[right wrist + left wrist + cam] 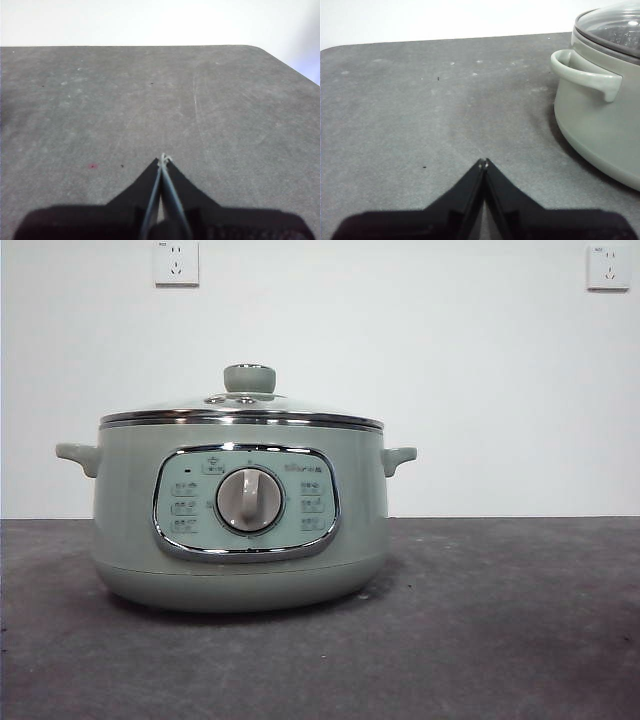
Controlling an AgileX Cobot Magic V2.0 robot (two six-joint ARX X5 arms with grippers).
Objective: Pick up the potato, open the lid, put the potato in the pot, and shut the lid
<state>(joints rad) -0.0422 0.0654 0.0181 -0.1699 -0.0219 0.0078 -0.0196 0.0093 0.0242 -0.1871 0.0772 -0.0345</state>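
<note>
Both the left pincer (483,161) and right pincer (163,157) are pressed together, empty. The lid (241,408) sits on the pot (600,125) beside the left pincer. No potato is visible, perhaps out of frame, so a blind reach risks bumping the pot.

The pot (240,525) stands on the counter (500,640), left of the middle as seen from the front, with the lid (242,410) seated on its rim and the knob (249,378) uppermost. Behind the counter rises a wall carrying two sockets, one (176,262) above the pot and the other (608,267) far off to the right. The left pincer (483,161) sits low over the counter with the pot (605,115) near it, apart from it. The right pincer (163,158) is over bare counter (150,100).
</note>
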